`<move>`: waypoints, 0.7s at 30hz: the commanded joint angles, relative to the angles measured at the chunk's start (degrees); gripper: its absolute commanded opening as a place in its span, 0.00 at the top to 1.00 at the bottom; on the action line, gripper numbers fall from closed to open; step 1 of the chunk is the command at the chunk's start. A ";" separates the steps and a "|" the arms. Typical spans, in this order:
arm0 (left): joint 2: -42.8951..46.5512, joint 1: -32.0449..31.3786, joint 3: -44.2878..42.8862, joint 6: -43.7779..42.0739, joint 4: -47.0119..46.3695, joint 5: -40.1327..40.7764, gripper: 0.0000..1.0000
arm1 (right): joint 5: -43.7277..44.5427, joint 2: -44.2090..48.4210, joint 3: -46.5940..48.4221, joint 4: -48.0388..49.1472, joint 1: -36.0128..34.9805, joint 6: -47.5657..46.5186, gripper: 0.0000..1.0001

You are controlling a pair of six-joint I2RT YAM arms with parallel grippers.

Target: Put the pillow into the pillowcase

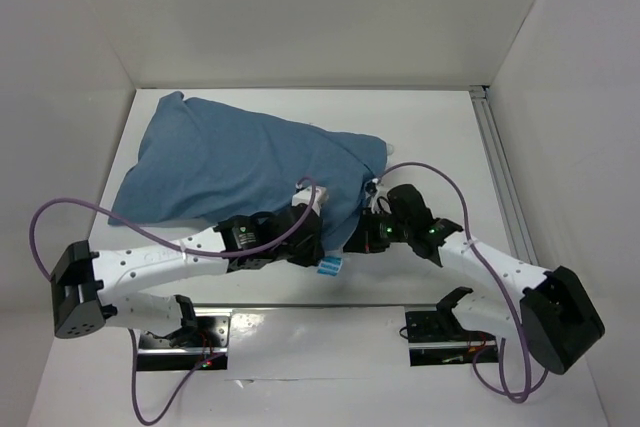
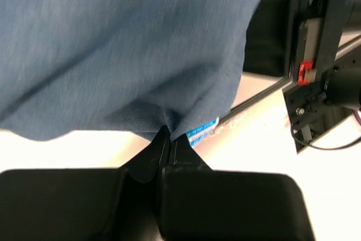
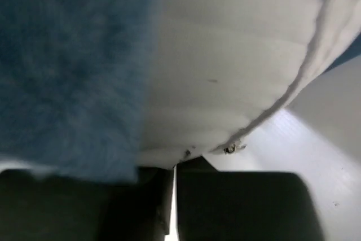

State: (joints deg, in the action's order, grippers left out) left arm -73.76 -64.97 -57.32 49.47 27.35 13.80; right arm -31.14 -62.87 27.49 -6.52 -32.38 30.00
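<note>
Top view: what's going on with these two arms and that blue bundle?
The limp blue cloth pillowcase lies bulging on the white table and is being worked at its near right end. The plump white fabric pillow is mostly inside it; only a corner peeks out. The left gripper is shut on a pinch of the pillowcase's edge. The right gripper is shut where pillow meets blue cloth; which it pinches is unclear.

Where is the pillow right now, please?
The pillow lies mid-table in the top view, mostly inside the pillowcase, one white corner showing at its right end beside the right gripper.
</note>
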 commanded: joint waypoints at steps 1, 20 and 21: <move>4.05 0.02 1.94 2.38 -0.11 -2.46 1.00 | 10.69 2.74 3.89 9.15 -0.40 3.83 1.00; 0.11 -2.09 -16.58 -6.23 -1.87 -14.68 1.00 | 24.71 -16.76 12.07 27.97 -6.99 12.36 1.00; 0.10 -2.09 -19.38 -6.23 -2.39 -14.68 1.00 | 25.42 -16.76 11.54 27.36 -6.99 13.06 1.00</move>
State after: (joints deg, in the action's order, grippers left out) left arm -73.89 -65.43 -68.97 43.83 32.05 7.27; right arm -10.72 -78.74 36.29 13.98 -38.52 42.06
